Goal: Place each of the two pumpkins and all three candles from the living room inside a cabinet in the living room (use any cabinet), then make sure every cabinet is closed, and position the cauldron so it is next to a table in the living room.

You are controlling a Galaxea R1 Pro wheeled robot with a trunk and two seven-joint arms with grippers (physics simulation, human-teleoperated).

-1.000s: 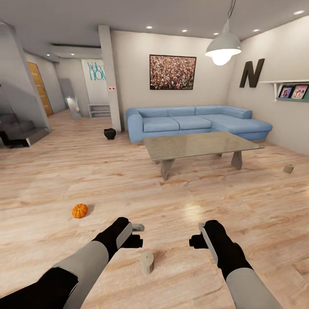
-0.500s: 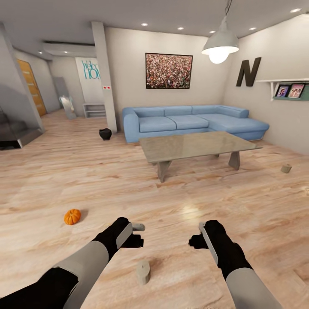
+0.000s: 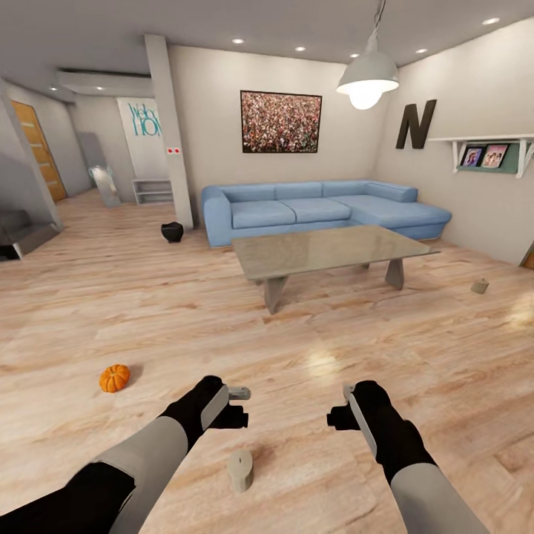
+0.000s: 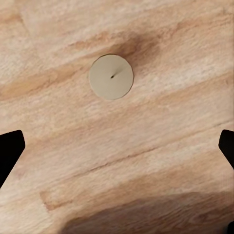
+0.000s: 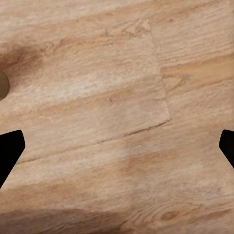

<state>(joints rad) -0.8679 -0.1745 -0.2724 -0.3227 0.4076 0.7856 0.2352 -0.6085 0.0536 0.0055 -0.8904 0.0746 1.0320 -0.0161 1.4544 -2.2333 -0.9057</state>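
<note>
Right below the left gripper (image 3: 239, 404), a candle (image 3: 240, 470) is standing upright on the plank floor (image 3: 311, 348); the left wrist cam is looking down on its round top w/ a tiny wick (image 4: 111, 76), sitting ahead of the finger line, not between the tips; both tips are showing at the frame edges, spread wide — released, holding nothing. The right gripper (image 3: 340, 404) is hovering beside it over bare boards, likewise spread & empty; a sliver of what looks like that candle is peeking in at the edge of its wrist cam (image 5: 3, 84).

Outward: one pumpkin (image 3: 114, 377) is lying on the floor off to the robot's left, well apart from the arms; a second candle (image 3: 480, 285) is sitting far to the right, beyond the end of the table (image 3: 326, 251); the cauldron (image 3: 172, 231) is resting near the pillar (image 3: 169, 133), beside the left end of the blue sofa (image 3: 326, 211) — near-ish the table but not next to it.

Progress, as a judgement: looks barely begun; nothing is in hand, at least 2 candles + 1 pumpkin are lying loose, the cauldron isn't placed; other pumpkin, 3rd candle & cabinet can't be judged from these views. Likely next: lowering the left gripper onto the near candle.
</note>
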